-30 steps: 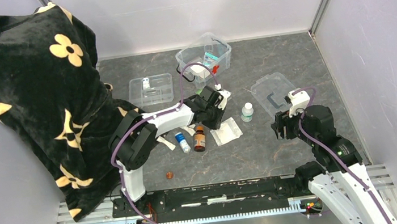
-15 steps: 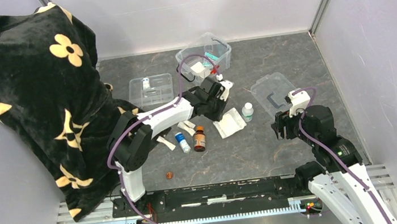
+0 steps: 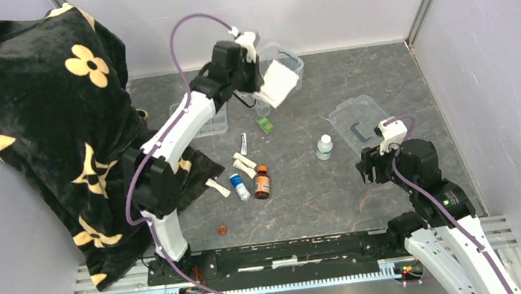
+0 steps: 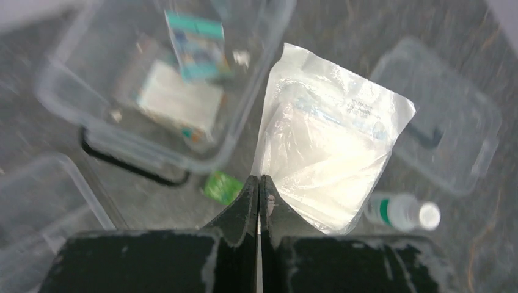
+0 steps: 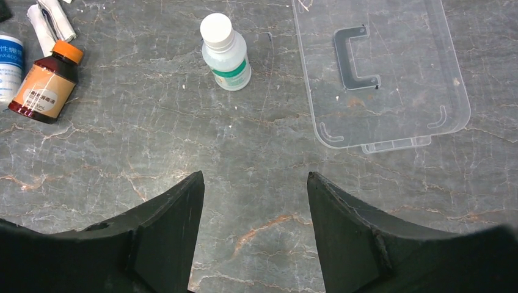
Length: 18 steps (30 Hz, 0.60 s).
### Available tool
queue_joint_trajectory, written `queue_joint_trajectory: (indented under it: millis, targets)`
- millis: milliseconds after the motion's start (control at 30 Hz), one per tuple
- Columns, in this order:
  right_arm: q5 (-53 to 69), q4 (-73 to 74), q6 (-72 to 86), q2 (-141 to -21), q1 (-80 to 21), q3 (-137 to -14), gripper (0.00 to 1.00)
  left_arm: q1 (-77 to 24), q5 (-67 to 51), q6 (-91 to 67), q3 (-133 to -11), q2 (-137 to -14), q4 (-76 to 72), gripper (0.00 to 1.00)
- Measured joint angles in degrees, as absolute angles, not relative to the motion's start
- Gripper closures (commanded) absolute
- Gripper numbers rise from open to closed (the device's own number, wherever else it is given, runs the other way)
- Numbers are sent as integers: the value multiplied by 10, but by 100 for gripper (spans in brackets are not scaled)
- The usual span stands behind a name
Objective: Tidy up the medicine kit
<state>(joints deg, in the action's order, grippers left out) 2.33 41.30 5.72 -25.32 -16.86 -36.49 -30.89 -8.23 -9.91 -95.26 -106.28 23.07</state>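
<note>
"The medicine kit (image 3: 292, 59): where was it, and in what condition?"

"It stood open with its lid off and a few packets inside. Every loose item lay on its near side. The flat lid (image 5: 382, 73) lay well apart, to its near right."

"State of the pincers?"

"My left pincer (image 4: 257, 183) was fully closed, its jaws pinching one edge of a clear sealed pouch (image 4: 330, 159). The pouch was raised at the kit's right rim. I could not tell whether it was over the opening or just beside it. My right pincer (image 5: 255, 183) was wide open and held nothing, well apart from the kit."

"Step in hand?"

"As I judged it, loading the pouch into the kit. The next move called for centring the pouch over the opening, lowering it below the rim, then parting the jaws. A white-capped bottle (image 5: 225, 52), a brown bottle (image 5: 46, 82) and a green packet (image 4: 222, 186) remained outside the kit."
</note>
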Motion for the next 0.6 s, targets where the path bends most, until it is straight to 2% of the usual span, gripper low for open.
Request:
queue_joint_trajectory:
  millis: [233,533,600]
  targets:
    - [24,413,57,-254,-169,-362,31,-293,-61,-36,-1160,-1138,232,98]
    - [25,413,57,-262,-169,-361,31,-292,15,65,-1234,-1252,231,98]
    - [25,413,57,-263,-169,-361,31,-291,34,79,-1242,-1279,232,95]
